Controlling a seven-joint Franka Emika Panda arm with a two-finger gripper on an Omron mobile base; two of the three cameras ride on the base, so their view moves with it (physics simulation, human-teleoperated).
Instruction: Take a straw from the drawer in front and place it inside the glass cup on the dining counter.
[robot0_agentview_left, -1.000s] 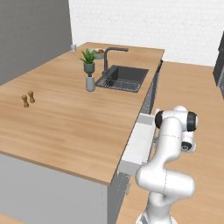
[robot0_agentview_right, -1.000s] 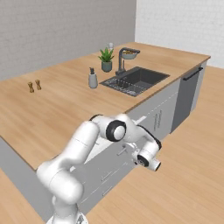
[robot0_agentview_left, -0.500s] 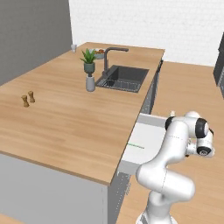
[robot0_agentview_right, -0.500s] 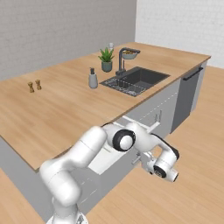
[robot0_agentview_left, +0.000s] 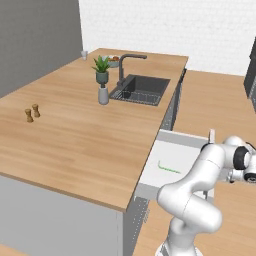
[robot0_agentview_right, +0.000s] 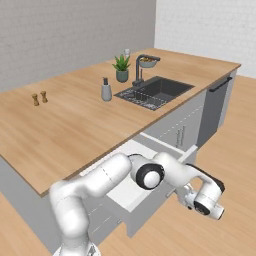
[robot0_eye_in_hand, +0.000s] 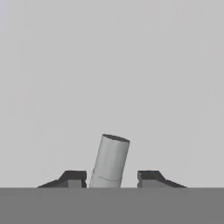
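Drawer (robot0_agentview_left: 176, 165) now pulled further out; fingers apart around handle (robot0_eye_in_hand: 109, 162). Risk: overpull jolts straw (robot0_agentview_left: 169, 168), near middle of drawer's visible floor

Kitchen island with light wood table (robot0_agentview_left: 75, 140) on grey cabinet fronts (robot0_agentview_right: 185, 127), black inset sink (robot0_agentview_left: 141, 90) with dark faucet (robot0_agentview_left: 125, 65), potted plant (robot0_agentview_left: 101, 67) and grey bottle (robot0_agentview_left: 103, 94) just beside the sink, white brick walls (robot0_agentview_left: 165, 25), wood plank floor (robot0_agentview_left: 220, 100).
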